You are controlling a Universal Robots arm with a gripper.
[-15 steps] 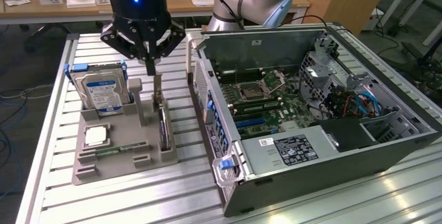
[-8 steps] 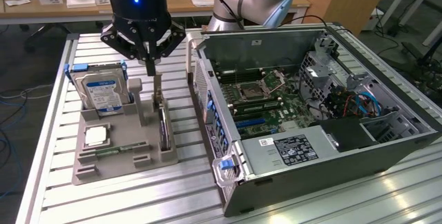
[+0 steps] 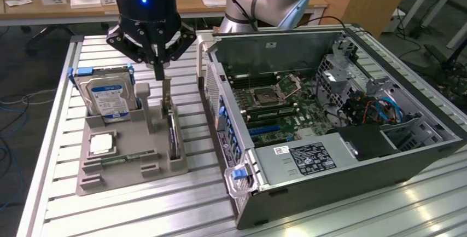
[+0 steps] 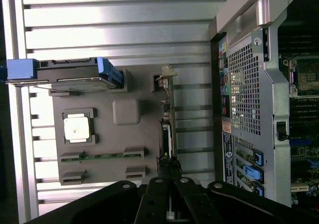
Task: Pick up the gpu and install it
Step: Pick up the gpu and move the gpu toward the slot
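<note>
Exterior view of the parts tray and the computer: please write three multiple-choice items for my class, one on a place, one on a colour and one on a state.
1. Where is the thin dark circuit card with a silvery bracket?
A. On edge in the grey plastic tray
B. Plugged into the computer
C. On the wooden desk

2. What colour are the rails on the silver hard drive?
A. Red
B. Yellow
C. Blue

3. How is the grey metal computer case?
A. Closed
B. Open, with the motherboard showing
C. Wrapped in film

Answers:
1 A: the card stands in a tray slot.
2 C: blue strips flank the drive.
3 B: no side panel covers the inside.
</note>
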